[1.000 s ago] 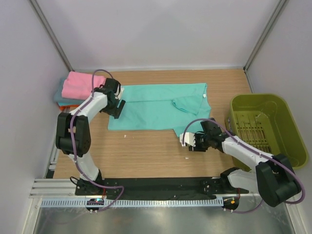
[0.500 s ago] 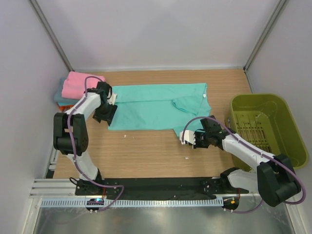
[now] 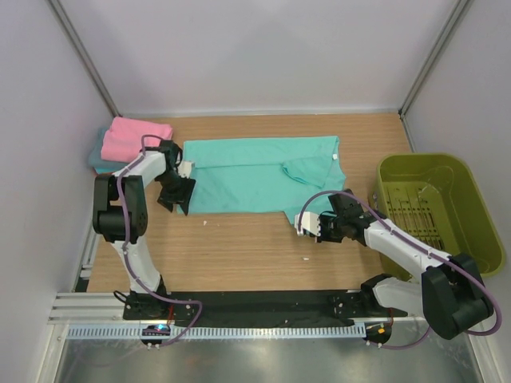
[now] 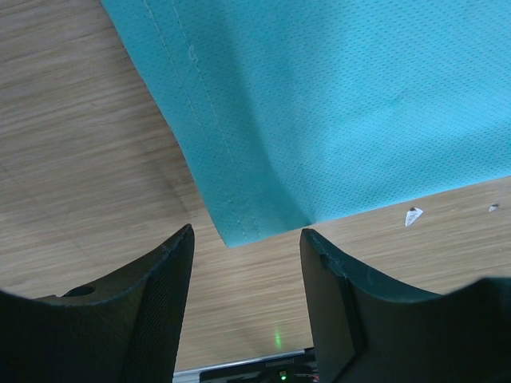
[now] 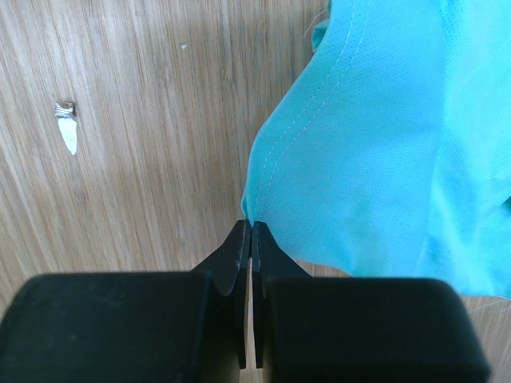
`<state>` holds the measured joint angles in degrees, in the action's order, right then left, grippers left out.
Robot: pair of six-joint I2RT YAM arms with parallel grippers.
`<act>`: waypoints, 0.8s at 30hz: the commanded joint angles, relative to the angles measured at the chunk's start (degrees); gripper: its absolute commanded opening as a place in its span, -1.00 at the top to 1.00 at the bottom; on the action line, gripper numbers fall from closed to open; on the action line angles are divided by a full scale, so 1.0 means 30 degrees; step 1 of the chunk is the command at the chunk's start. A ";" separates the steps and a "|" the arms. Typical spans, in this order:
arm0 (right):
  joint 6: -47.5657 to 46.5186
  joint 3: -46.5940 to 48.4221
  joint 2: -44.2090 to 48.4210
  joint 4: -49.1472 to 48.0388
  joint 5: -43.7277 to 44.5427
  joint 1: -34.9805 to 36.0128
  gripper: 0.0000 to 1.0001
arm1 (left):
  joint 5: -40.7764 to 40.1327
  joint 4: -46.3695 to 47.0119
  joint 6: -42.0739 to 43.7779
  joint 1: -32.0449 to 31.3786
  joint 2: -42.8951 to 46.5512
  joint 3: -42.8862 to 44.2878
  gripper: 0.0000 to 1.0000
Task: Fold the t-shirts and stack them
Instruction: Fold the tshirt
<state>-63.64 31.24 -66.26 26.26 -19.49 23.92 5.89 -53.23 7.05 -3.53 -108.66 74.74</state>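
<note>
A teal-green t-shirt lies spread flat on the wooden table, one sleeve folded over at its right. My left gripper is open and empty, hovering at the shirt's near-left corner, which lies just ahead of the fingertips. My right gripper is shut, its tips pinching the edge of the shirt's near sleeve. A folded pink t-shirt lies on a folded teal one at the far left.
An olive-green plastic basket stands at the right edge. Small white scraps lie on the wood. Grey walls close in the table at the back and sides.
My left gripper has moved from the shirt's left edge toward me, down to its near-left corner. The right gripper has closed in almost the same spot.
</note>
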 commanded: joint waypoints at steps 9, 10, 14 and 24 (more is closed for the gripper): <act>0.0646 0.0747 -0.0091 0.0035 0.0196 0.0083 0.93 | 0.1288 0.0108 -0.0240 0.0473 -0.0722 0.0781 0.32; 0.0704 0.0805 -0.0120 0.0035 0.0225 0.0083 0.95 | 0.1404 0.0049 -0.0182 0.0561 -0.0665 0.0722 0.41; 0.0821 0.0864 0.0025 0.0036 0.0343 0.0112 0.97 | 0.1465 -0.0243 0.0197 0.0591 -0.0460 0.0575 1.00; 0.3104 0.2441 0.1546 0.0328 0.1338 0.0083 0.97 | 0.1581 -0.1969 0.1193 0.0649 0.0916 0.2184 1.00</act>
<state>-58.00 33.45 -64.82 27.73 -17.10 23.94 9.15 -55.75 8.38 -2.11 -110.48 77.34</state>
